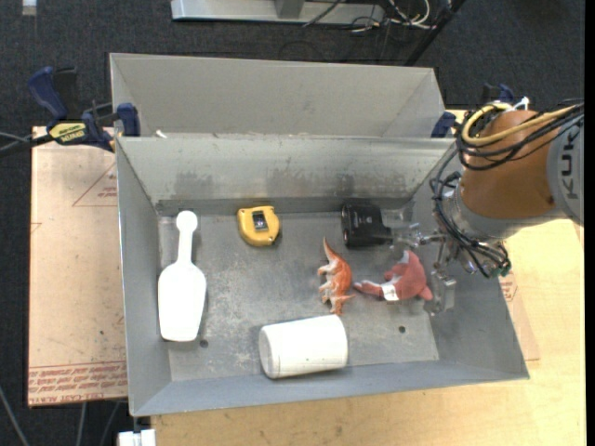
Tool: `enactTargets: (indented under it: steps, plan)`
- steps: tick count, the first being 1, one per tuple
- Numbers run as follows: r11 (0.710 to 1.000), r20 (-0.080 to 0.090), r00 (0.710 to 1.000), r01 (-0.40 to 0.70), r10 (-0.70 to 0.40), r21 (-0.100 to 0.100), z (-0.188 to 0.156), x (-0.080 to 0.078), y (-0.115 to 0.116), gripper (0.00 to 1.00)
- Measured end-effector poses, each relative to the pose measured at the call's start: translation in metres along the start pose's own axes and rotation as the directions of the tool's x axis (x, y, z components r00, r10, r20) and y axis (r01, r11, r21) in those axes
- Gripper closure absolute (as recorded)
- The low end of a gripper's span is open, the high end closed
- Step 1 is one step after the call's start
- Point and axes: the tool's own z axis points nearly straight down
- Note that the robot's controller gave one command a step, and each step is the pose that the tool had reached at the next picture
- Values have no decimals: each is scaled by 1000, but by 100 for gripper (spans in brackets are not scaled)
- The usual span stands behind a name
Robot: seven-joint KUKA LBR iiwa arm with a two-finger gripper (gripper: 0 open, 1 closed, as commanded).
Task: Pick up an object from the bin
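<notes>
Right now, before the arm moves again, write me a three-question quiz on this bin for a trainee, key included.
1. True or false: the white scoop lies along the left side of the bin.
2. Which thing lies nearest the pincer? A) yellow tape measure B) red toy dinosaur C) white cylinder
3. What colour is the second dinosaur, just left of the red one?

Key: 1 true; 2 B; 3 orange.
</notes>
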Motion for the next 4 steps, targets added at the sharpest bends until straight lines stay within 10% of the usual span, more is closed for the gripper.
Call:
enactTargets:
  steps: [1, 2, 4]
  plan:
    - [999, -7, 999, 39, -39, -7, 38, -2, -2, 0]
    - [970, 3, 970, 245, -245, 1, 40, -11, -2, 100]
    - [969, -1, 969, 246, -246, -4, 35, -10, -1, 100]
